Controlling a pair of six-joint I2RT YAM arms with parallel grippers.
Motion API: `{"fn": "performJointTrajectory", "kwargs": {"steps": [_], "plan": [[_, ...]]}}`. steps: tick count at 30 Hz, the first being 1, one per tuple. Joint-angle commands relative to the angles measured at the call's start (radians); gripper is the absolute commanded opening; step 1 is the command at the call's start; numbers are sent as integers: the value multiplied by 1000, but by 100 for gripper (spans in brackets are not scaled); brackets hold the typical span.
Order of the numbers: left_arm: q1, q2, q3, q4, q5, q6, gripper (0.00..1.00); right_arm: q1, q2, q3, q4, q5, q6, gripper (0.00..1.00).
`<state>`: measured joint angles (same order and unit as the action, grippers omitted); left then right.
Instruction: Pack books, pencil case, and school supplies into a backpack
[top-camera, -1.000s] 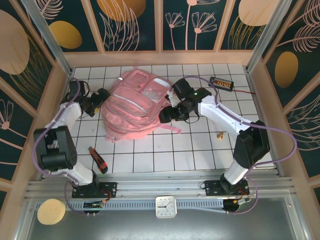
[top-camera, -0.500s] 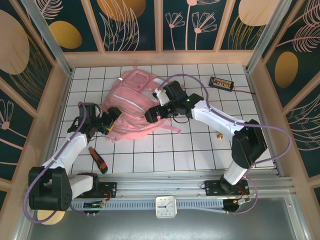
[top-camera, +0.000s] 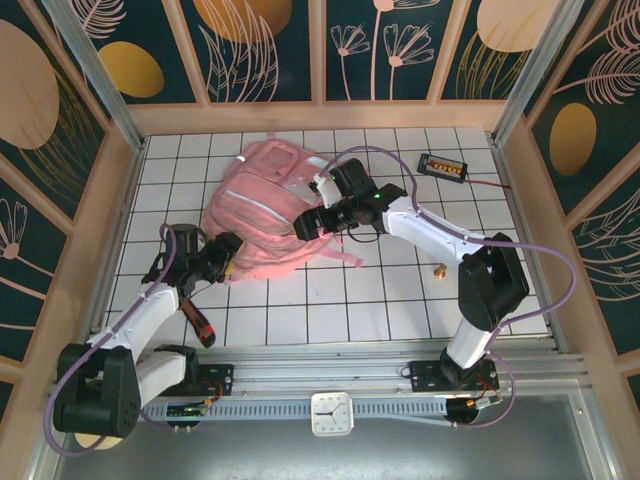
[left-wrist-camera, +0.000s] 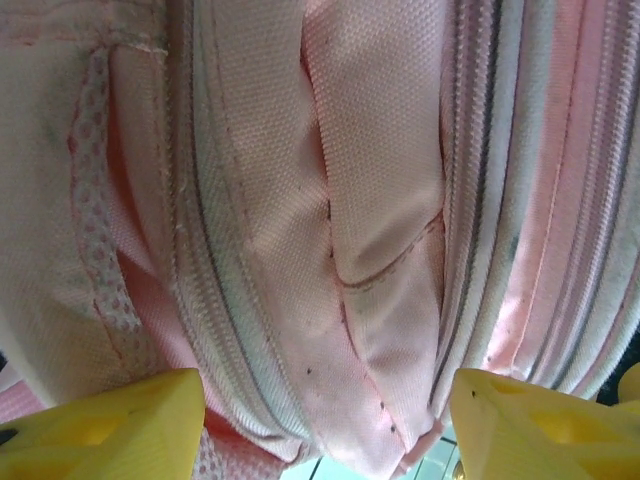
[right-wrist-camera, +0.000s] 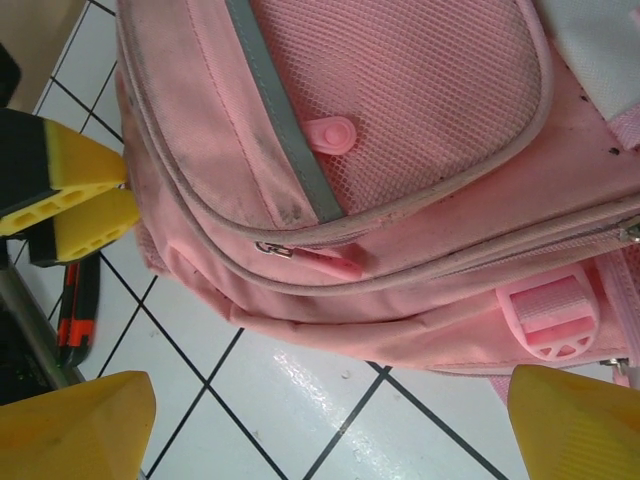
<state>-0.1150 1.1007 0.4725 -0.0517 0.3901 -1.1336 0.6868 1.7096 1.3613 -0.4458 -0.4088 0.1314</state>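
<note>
Pink backpack (top-camera: 262, 215) is laid flat on the white tiled table (top-camera: 330, 310), a bit to 9 o'clock of centre. L gripper (top-camera: 224, 256) is set at the bag's 7 o'clock edge. Its pads are seen apart w/ a zip seam and fabric fold between, nothing visibly pinched. R gripper (top-camera: 305, 226) is held over the 4 o'clock side, fingers spread wide, nothing gripped. Red/black utility knife (top-camera: 198, 322) is seen at 7 o'clock, near but apart. Small black box (top-camera: 443, 165) w/ orange marks is spotted at 2 o'clock, well apart.
</note>
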Motion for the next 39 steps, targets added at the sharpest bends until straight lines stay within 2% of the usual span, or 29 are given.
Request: {"fn": "performJointTrajectory", "kwargs": {"steps": [1,2,4,5,6,8,11,14,19,22,25,30,39], "plan": [[-9,51,-11,83,-7,-55,56,2,0,-9,47,-49,-44,90],[-10,75,-7,106,-2,-56,47,3,-7,-22,72,-66,-65,90],[-11,109,16,127,8,-51,20,5,-29,-71,137,-117,-120,84],[-11,115,36,117,10,-44,11,4,-40,-92,166,-145,-156,84],[-11,112,60,97,9,-30,5,7,-49,-108,183,-159,-192,84],[-11,94,112,42,4,1,0,7,-56,-105,182,-173,-248,84],[-11,58,176,-41,11,43,0,3,-27,-39,126,-187,-287,84],[-11,24,200,-57,41,37,0,6,23,37,45,-226,-323,84],[-11,-10,226,-69,77,16,0,7,71,71,47,-263,-309,84],[-11,-6,247,-96,86,36,0,8,106,86,32,-269,-305,78],[-11,-2,253,-125,84,61,0,13,145,102,-11,-246,-293,74],[-11,-11,218,-104,94,46,0,20,168,70,4,-193,-279,74],[-11,2,239,-125,110,61,0,40,251,152,9,-124,-269,71]]}}
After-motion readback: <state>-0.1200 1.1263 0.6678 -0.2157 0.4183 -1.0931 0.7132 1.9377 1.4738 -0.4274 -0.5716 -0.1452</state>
